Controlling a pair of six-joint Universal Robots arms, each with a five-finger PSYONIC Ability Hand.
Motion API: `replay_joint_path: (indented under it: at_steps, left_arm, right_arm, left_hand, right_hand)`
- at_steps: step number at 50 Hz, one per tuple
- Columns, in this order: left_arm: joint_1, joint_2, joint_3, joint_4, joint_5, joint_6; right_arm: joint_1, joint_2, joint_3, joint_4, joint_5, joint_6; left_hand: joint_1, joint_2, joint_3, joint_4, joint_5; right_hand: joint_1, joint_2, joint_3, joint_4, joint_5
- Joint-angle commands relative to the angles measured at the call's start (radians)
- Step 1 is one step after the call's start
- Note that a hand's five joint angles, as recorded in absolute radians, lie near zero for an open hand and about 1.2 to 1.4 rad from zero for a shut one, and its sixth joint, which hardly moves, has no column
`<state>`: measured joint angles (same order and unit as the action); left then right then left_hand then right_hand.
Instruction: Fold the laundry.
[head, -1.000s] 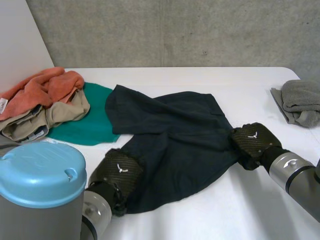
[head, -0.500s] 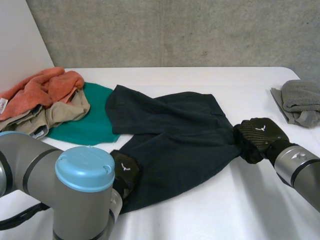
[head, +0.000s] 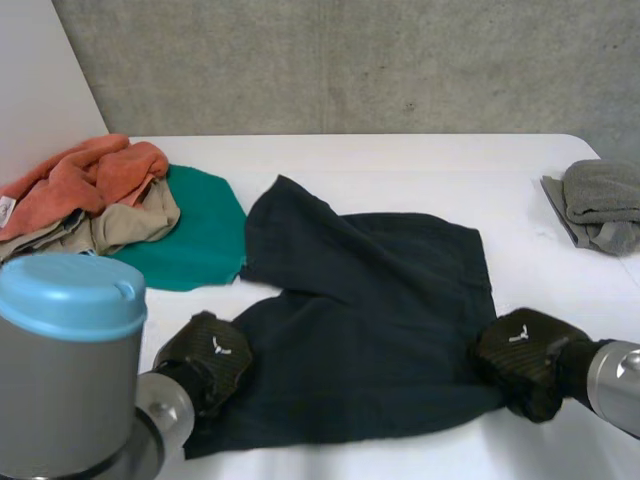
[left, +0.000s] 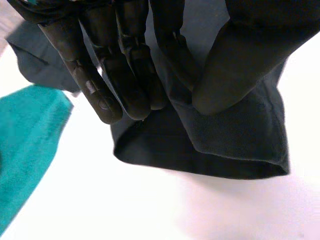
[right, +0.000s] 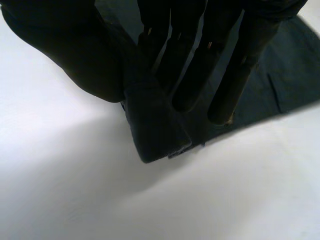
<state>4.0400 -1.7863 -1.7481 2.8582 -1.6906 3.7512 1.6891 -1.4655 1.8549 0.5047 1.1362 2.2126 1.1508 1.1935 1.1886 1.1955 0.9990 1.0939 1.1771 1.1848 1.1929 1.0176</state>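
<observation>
Head view: dark cloth (head: 370, 330) spread flat on table (head: 400, 165), near edge stretched between both hands. Held low and wide apart, probably to draw out wrinkles and square that edge before a first fold. Left hand (head: 208, 355) at near left corner: fingers almost straight, hem pinched against thumb. Right hand (head: 525, 360) at near right corner: fingers slightly curled, corner nipped against thumb. Heap (head: 90, 200) of unfolded laundry at far left, grey cloth (head: 600, 200) at far right, both well apart from hands.

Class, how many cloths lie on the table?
5: orange cloth, beige cloth, green cloth piled left; dark cloth in the middle; grey cloth right. More may hide in the pile.
</observation>
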Motion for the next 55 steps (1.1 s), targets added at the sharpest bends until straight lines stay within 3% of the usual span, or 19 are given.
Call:
replay_joint_path:
  at_steps: [1,9,17,23,31,39,40,41,42,43,45,46,49,55]
  left_arm:
    - [0.057,-0.005,0.047,-0.019,0.055,-0.017]
    - [0.1,-0.194,0.251,0.141,0.019,0.025]
    - [0.122,-0.326,0.629,0.321,0.023,0.062]
    - [0.132,-0.499,0.922,0.368,0.014,0.07]
    - [0.136,-0.847,1.347,0.261,-0.015,0.136]
    - [0.137,-0.963,1.475,0.274,-0.046,0.127]
    - [0.137,-0.963,1.472,0.282,-0.046,0.125]
    - [0.137,-0.963,1.469,0.289,-0.047,0.124]
    - [0.134,-0.958,1.454,0.3,-0.052,0.119]
    - [0.132,-0.952,1.445,0.303,-0.054,0.118]
    - [0.126,-0.941,1.42,0.311,-0.061,0.111]
    - [0.122,-0.926,1.396,0.314,-0.066,0.114]
    - [0.12,-0.891,1.363,0.308,-0.066,0.107]
    - [0.109,-0.779,1.25,0.238,-0.055,0.075]
  right_arm:
    - [0.044,0.01,-0.046,-0.031,-0.046,0.145]
    - [0.106,0.138,-0.18,-0.23,0.037,0.37]
    - [0.149,0.324,-0.442,-0.397,0.261,0.498]
    - [0.155,0.464,-0.578,-0.54,0.339,0.49]
    - [0.188,0.703,-0.747,-0.747,0.396,0.412]
    - [0.188,0.833,-0.798,-0.926,0.381,0.334]
    - [0.188,0.838,-0.798,-0.943,0.379,0.335]
    - [0.188,0.843,-0.798,-0.954,0.378,0.338]
    - [0.187,0.846,-0.798,-0.968,0.378,0.341]
    - [0.187,0.846,-0.796,-0.989,0.387,0.349]
    - [0.187,0.844,-0.79,-0.996,0.392,0.357]
    - [0.185,0.838,-0.787,-0.996,0.399,0.367]
    - [0.184,0.817,-0.783,-0.982,0.424,0.39]
    - [0.17,0.72,-0.764,-0.893,0.444,0.496]
  left_hand:
    - [0.246,0.203,0.208,0.201,0.223]
    - [0.246,0.203,0.208,0.201,0.223]
    - [0.246,0.203,0.208,0.201,0.223]
    - [0.246,0.203,0.208,0.201,0.223]
    - [0.246,0.203,0.208,0.201,0.223]
    - [0.246,0.203,0.208,0.201,0.223]
    - [0.205,0.162,0.167,0.16,0.182]
    - [0.03,-0.012,-0.008,-0.014,0.008]
    - [-0.393,-0.436,-0.431,-0.438,-0.416]
    - [-0.574,-0.617,-0.612,-0.619,-0.597]
    - [-0.798,-0.841,-0.836,-0.843,-0.821]
    - [-0.936,-0.979,-0.974,-0.981,-0.959]
    - [-0.976,-1.019,-1.014,-1.021,-0.999]
    - [-0.976,-1.019,-1.014,-1.021,-0.999]
  right_hand:
    - [0.302,0.219,0.211,0.203,0.204]
    - [0.302,0.219,0.211,0.203,0.204]
    - [0.302,0.219,0.211,0.203,0.204]
    - [0.302,0.219,0.211,0.203,0.204]
    - [0.302,0.219,0.211,0.203,0.204]
    - [0.135,0.052,0.044,0.036,0.037]
    - [0.074,-0.01,-0.017,-0.025,-0.025]
    - [-0.011,-0.095,-0.102,-0.11,-0.11]
    - [-0.123,-0.206,-0.213,-0.222,-0.221]
    - [-0.292,-0.376,-0.383,-0.391,-0.39]
    - [-0.329,-0.412,-0.42,-0.428,-0.427]
    - [-0.527,-0.61,-0.618,-0.626,-0.625]
    - [-0.918,-1.001,-1.009,-1.017,-1.016]
    - [-0.919,-1.003,-1.01,-1.018,-1.018]
